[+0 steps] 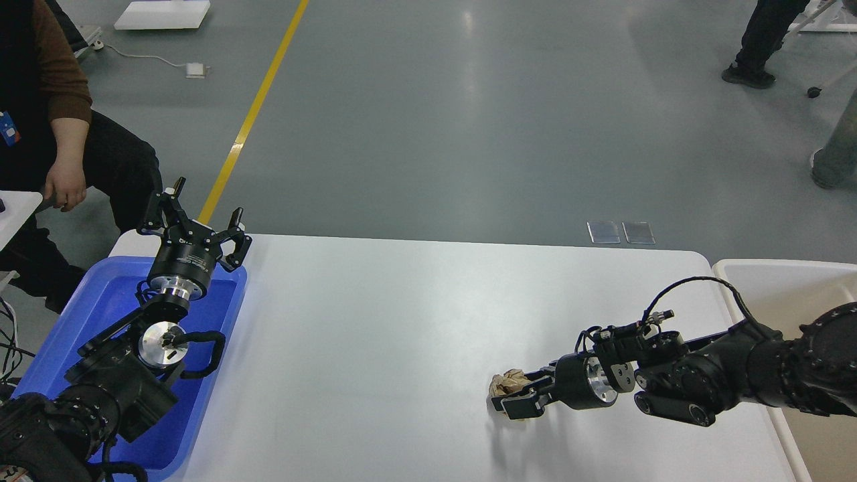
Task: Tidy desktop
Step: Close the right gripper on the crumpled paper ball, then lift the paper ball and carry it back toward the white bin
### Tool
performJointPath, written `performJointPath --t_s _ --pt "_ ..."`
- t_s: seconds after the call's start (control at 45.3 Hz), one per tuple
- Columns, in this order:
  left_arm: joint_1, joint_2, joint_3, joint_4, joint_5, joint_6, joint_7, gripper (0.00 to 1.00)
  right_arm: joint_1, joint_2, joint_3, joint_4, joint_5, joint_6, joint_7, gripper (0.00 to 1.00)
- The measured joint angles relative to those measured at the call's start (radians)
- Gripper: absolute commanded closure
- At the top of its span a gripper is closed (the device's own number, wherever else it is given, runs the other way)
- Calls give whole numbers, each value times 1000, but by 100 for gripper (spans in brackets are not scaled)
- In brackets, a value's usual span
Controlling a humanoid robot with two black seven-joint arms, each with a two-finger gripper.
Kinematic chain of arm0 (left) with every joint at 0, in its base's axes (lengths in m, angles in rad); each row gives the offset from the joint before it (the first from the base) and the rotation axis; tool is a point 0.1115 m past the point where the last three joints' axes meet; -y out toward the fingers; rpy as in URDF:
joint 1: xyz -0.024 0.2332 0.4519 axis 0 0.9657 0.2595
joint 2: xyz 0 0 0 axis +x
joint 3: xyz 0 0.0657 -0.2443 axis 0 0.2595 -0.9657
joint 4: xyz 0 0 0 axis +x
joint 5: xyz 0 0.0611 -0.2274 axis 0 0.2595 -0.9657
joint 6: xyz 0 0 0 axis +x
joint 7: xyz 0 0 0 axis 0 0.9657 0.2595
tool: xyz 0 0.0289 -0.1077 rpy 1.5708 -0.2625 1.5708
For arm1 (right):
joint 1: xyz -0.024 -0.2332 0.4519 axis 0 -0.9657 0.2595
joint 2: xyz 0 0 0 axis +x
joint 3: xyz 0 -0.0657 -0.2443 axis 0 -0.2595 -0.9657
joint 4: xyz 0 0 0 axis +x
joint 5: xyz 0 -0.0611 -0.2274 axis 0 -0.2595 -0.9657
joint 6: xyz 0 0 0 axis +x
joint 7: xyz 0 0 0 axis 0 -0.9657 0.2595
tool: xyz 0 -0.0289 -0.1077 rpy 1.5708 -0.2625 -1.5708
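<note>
The glossy white worktop (402, 348) spans the view. Over the blue tray (221, 321) at its left end, the left hand (204, 217) hangs spread wide, empty. Near the worktop's right front, the right hand (512, 395) clasps a crumpled paper ball (505, 383).

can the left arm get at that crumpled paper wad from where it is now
Probably not easily. The left pincer hangs open above the blue tray at the far left, while the crumpled paper wad lies across the desktop, and the right pincer is already around it.
</note>
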Motion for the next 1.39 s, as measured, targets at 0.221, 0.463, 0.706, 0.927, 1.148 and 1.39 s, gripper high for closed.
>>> performJointPath --t_s 0.221,0.463,0.706,0.927,1.148,1.39 --pt "0 0 0 0 0 0 0 0 -18 11 -12 -42 -23 -28 32 100" --pt "0 0 0 0 0 0 0 0 -28 17 -15 -60 -31 -39 43 100" --pt "0 0 0 0 0 0 0 0 -23 8 -7 -62 -10 -44 47 100" --pt "0 0 0 0 0 0 0 0 44 -58 16 3 66 -45 51 100" --pt "0 0 0 0 0 0 0 0 131 -145 88 119 118 -41 53 100" --pt "0 0 0 0 0 0 0 0 200 -248 177 227 158 -37 53 100"
